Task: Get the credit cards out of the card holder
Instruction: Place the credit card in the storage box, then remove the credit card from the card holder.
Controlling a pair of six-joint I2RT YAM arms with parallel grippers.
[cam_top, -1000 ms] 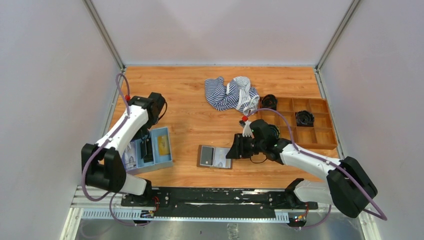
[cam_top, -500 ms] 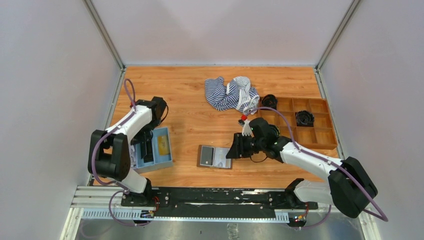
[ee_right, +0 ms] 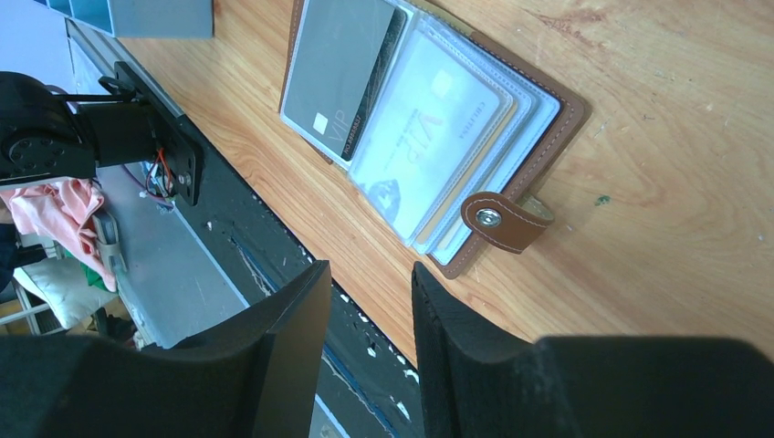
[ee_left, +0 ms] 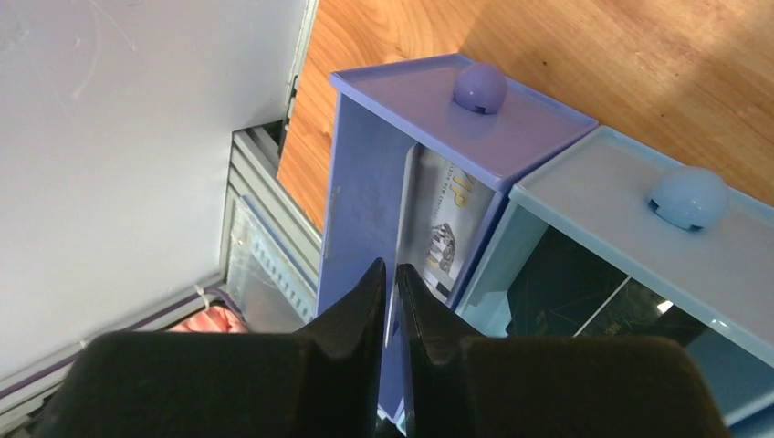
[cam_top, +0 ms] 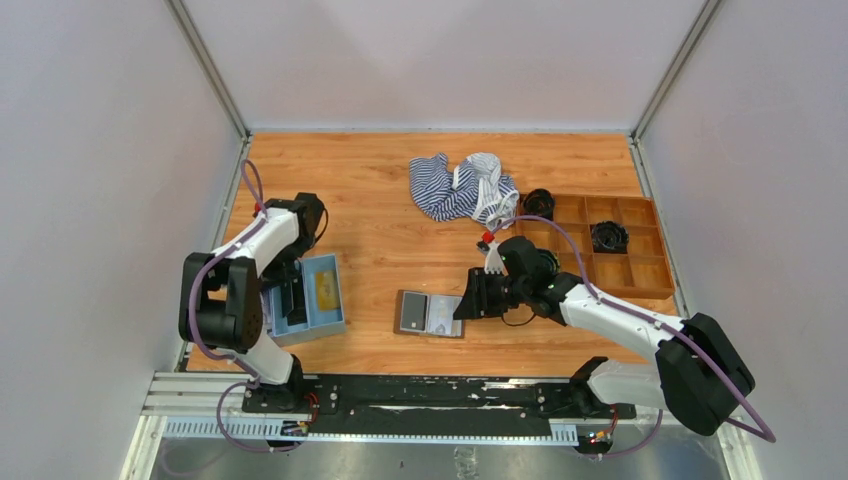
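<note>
Brown card holder [ee_right: 511, 128] open, cards [ee_right: 342, 78] part-hidden under sleeves; R jaws apart, empty; L jaws barely parted, letting go of a card.

The card holder [cam_top: 430, 313] lies open and flat on the wood at lower centre of the overhead frame. It has a brown leather rim, a snap strap on one edge and clear, pale pockets fanned inside. A grey card [ee_right: 339, 78] marked VIP rests on its upper-left half in the right wrist view. A yellowish-gold card [cam_top: 327, 290] lies flat in the light-blue tray [cam_top: 310, 332] at left.
</note>
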